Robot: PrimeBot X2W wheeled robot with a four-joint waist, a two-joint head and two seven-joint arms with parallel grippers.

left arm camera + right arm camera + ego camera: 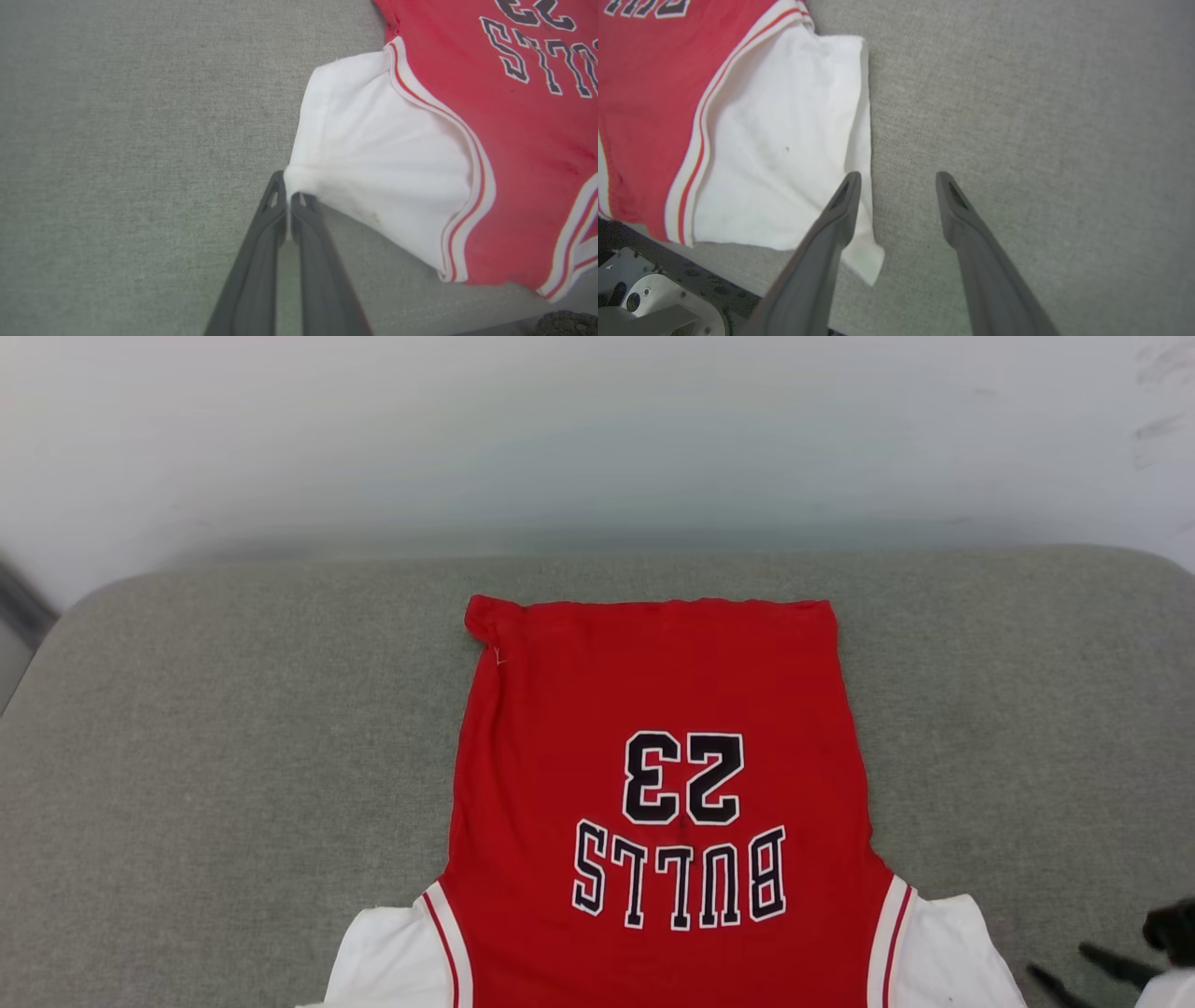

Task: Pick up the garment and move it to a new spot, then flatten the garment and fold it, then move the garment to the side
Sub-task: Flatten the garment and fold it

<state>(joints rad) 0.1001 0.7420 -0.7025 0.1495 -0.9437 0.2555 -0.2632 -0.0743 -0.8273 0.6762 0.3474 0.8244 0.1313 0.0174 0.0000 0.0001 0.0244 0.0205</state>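
Overhead: found red garment [653, 691] flat on grey cushion [233, 728], black numerals [683, 777] up. Left wrist: found left gripper [287, 203] pressed together, pinching white sleeve corner [293, 179]. Right wrist: found right gripper [897, 176] spread, empty, one finger over other sleeve's edge [865, 140].

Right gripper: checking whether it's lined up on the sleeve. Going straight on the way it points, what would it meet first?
Probably the bare grey cushion, which lies ahead of the right gripper between its open jaws. One finger overlaps the edge of the white sleeve and might brush it; depth is unclear.
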